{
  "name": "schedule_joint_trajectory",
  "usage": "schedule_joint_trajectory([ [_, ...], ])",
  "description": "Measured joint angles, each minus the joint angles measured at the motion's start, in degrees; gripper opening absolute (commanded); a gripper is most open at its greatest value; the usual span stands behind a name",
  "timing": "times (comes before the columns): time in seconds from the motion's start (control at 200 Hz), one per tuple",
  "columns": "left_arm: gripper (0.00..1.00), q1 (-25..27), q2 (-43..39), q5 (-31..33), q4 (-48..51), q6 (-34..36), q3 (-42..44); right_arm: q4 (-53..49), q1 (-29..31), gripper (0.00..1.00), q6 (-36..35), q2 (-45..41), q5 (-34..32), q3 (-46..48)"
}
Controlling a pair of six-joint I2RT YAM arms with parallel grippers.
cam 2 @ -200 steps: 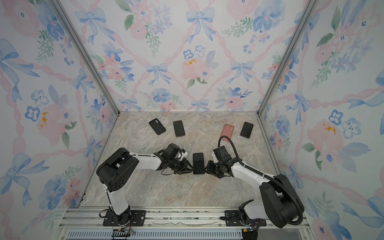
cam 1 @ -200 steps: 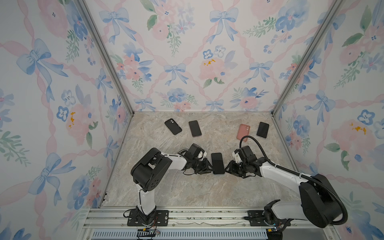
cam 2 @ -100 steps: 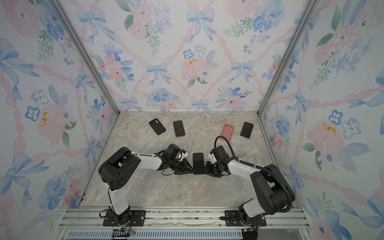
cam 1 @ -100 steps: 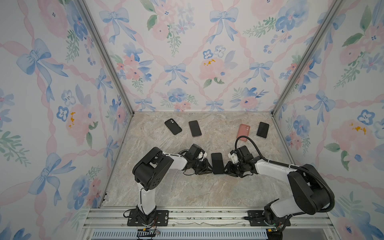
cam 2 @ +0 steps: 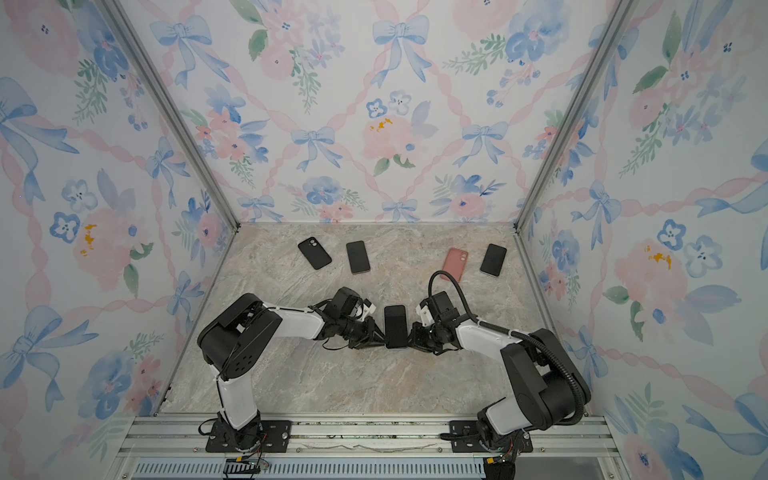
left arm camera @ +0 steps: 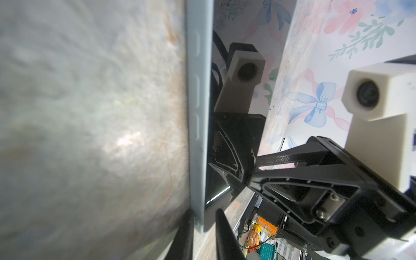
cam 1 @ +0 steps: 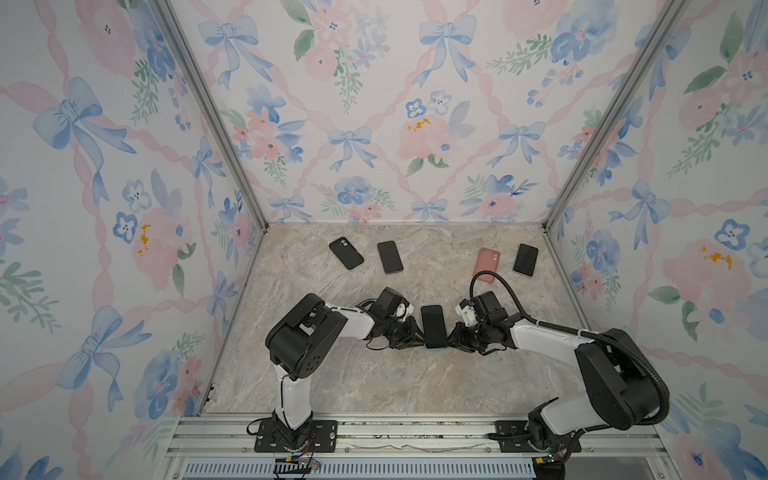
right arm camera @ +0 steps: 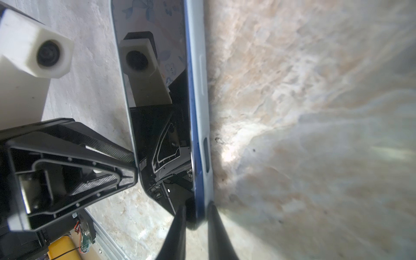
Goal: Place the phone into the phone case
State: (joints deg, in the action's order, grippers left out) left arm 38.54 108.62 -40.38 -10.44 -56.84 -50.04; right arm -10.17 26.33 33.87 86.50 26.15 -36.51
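In both top views the phone (cam 1: 433, 326) (cam 2: 395, 325) lies screen-up just below frame centre on the table (cam 1: 374, 382). The left gripper (cam 1: 420, 341) and right gripper (cam 1: 450, 338) meet its lower corners from either side. Other phones (cam 1: 390, 257) and spare cases (cam 1: 487, 265) sit well apart, higher in frame. Whether the fingers clamp cannot be read here.

Left wrist view: the pale phone case (left arm camera: 198, 101) runs as a vertical band mid-frame. The left gripper (left arm camera: 202, 217) pinches its corner at bottom centre.

Right wrist view: the right gripper (right arm camera: 195, 209), bottom centre, nips the phone (right arm camera: 153, 90) and case together. Only here does the phone's dark-blue rim show beside the case wall (right arm camera: 203, 90), so that side may sit proud.

Uneven lifting or squeezing by the two arms could twist the phone, pop it from the case, or let the slick glass slip.
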Motion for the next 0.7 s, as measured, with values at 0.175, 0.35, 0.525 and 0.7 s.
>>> schedule_joint_trajectory([
  [0.175, 0.2, -0.35, 0.0, -0.17, 0.22, 0.02, 0.0, 0.68, 0.02, 0.03, 0.0, -0.02, 0.0, 0.04],
  [0.35, 0.2, -0.42, -0.02, -0.15, 0.26, 0.04, 0.0, 1.49, 0.17, 0.0, 0.04, -0.2, -0.02, 0.37],
  [0.525, 0.2, -0.96, -0.07, -0.17, 0.39, 0.2, 0.0, 3.63, 0.55, 0.0, 0.48, -0.17, -0.17, 1.11],
  [0.7, 0.21, -1.33, -0.35, 0.37, 0.72, 0.24, 0.02, 5.75, 0.81, 0.0, 0.79, 0.0, -1.05, 1.84],
])
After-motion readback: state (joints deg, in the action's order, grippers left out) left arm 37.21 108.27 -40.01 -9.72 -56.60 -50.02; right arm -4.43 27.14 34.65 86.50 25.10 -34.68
